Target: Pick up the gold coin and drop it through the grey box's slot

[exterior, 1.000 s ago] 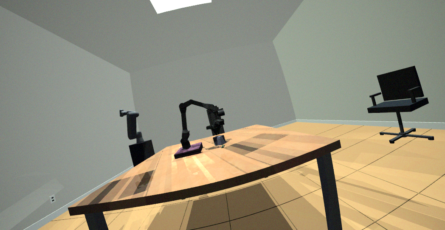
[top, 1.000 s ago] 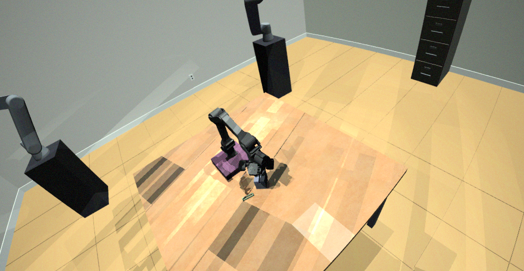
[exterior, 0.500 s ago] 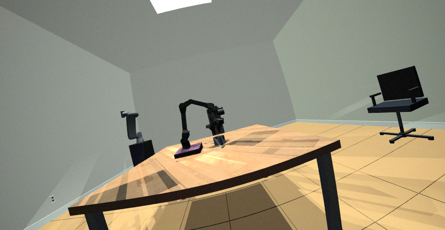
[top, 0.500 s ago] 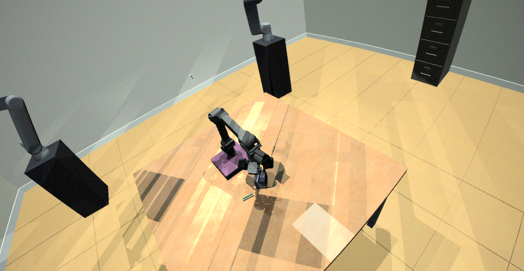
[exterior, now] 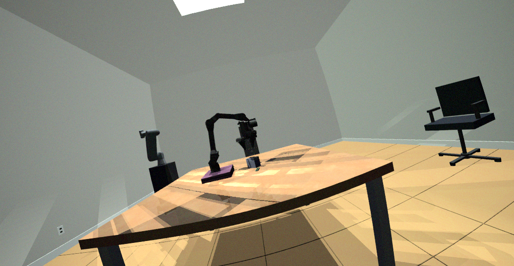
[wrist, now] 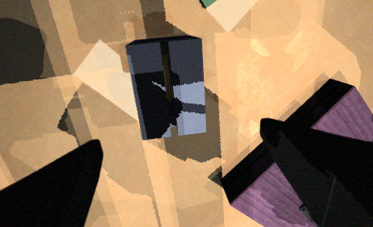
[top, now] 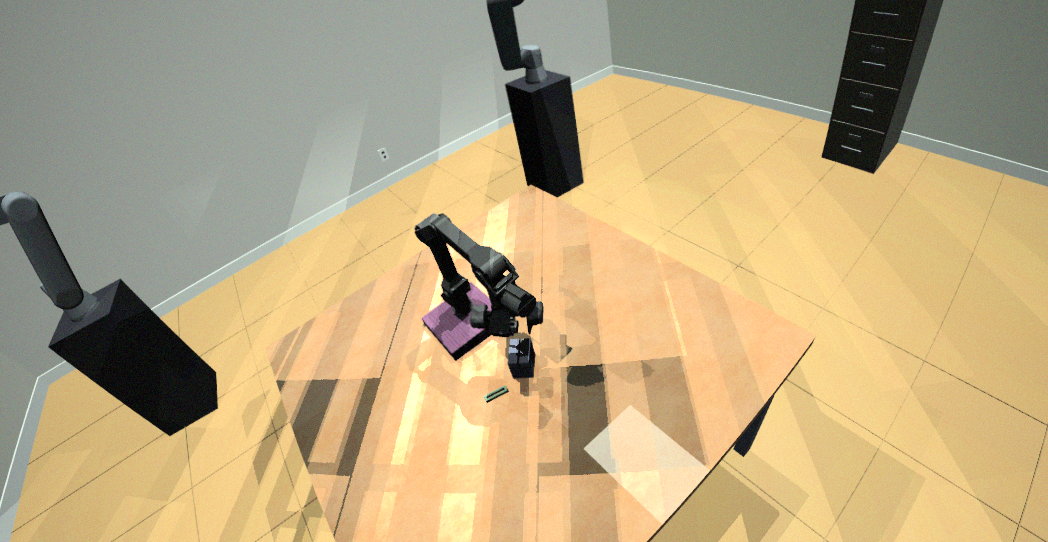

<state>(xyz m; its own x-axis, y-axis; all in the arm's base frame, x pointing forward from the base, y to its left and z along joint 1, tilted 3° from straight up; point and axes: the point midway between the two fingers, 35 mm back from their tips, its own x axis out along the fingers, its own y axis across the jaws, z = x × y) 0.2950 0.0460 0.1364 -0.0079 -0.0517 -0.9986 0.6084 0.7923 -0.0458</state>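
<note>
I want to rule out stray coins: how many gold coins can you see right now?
1, only in part: a dull gold edge shows in the slot of the grey box. The open gripper holds none; the rest is hidden.
</note>
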